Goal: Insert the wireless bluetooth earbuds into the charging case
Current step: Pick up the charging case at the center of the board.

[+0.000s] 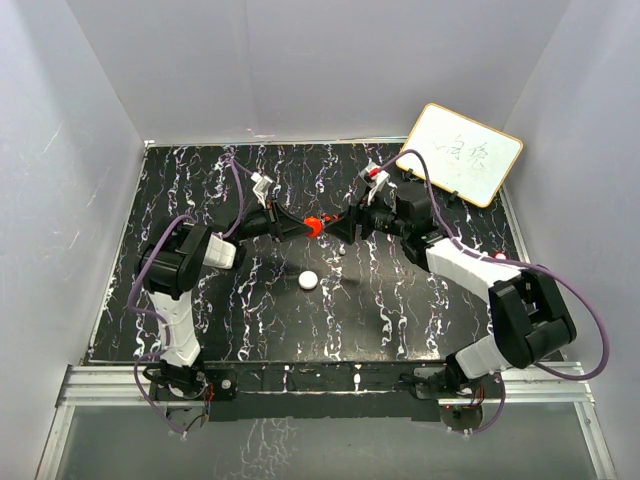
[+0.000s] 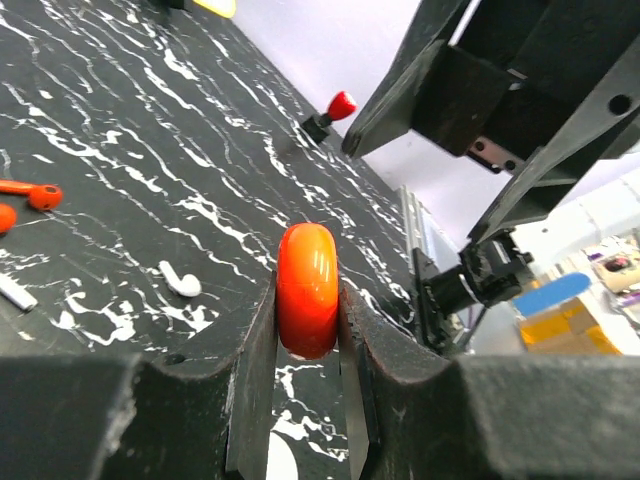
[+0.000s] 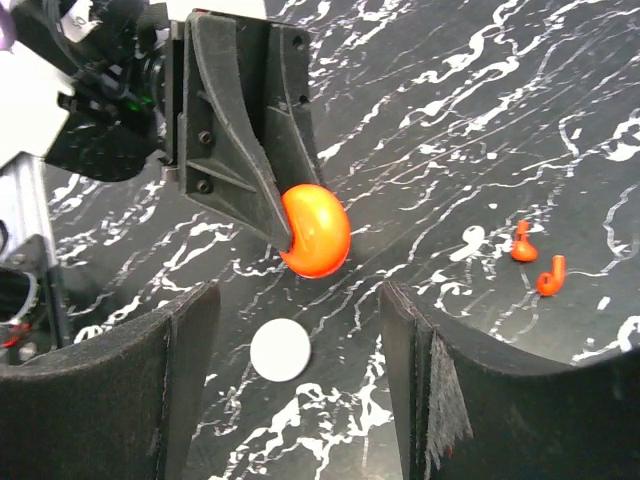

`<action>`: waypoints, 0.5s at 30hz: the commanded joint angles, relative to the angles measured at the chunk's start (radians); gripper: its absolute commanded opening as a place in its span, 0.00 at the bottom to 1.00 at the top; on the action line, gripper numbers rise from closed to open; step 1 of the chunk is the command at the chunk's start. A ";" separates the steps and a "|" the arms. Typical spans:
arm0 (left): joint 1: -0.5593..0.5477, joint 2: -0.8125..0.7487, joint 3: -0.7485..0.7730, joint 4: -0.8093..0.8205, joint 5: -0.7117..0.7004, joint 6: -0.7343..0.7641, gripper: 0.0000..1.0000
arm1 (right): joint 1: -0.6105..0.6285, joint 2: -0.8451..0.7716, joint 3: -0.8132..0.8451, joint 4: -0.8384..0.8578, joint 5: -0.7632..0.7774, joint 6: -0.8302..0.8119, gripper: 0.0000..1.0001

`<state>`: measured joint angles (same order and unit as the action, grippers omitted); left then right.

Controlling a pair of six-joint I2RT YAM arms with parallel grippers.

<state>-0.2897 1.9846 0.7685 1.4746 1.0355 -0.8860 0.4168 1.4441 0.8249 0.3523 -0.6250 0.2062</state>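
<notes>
My left gripper [image 1: 306,227] is shut on the red round charging case [image 1: 315,224], gripping it by its flat sides above the black marbled table [image 1: 200,190]. The case shows edge-on between the jaws in the left wrist view [image 2: 307,290]. My right gripper [image 1: 347,226] is open and empty, facing the case [image 3: 317,230] from a short distance. Two tiny red earbuds [image 3: 522,243] [image 3: 550,275] lie on the table a little further back, between the case and my right gripper. They also show at the left edge of the left wrist view [image 2: 32,193].
A white round puck [image 1: 308,280] lies on the table below the grippers and shows in the right wrist view [image 3: 280,350]. A white earbud [image 2: 182,282] lies near the red ones. A whiteboard [image 1: 460,153] leans at the back right. White walls surround the table.
</notes>
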 commanded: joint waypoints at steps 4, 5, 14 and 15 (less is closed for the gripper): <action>0.006 0.003 0.058 0.309 0.118 -0.153 0.00 | -0.007 0.047 0.008 0.191 -0.129 0.160 0.62; 0.006 -0.004 0.057 0.310 0.123 -0.151 0.00 | -0.010 0.058 0.008 0.213 -0.138 0.178 0.62; 0.003 -0.064 0.032 0.310 0.144 -0.123 0.00 | -0.012 0.125 0.033 0.278 -0.147 0.251 0.56; 0.002 -0.069 0.032 0.309 0.145 -0.125 0.00 | -0.012 0.131 0.035 0.281 -0.149 0.255 0.55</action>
<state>-0.2897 1.9980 0.8001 1.5810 1.1473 -1.0225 0.4099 1.5589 0.8227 0.5472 -0.7563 0.4244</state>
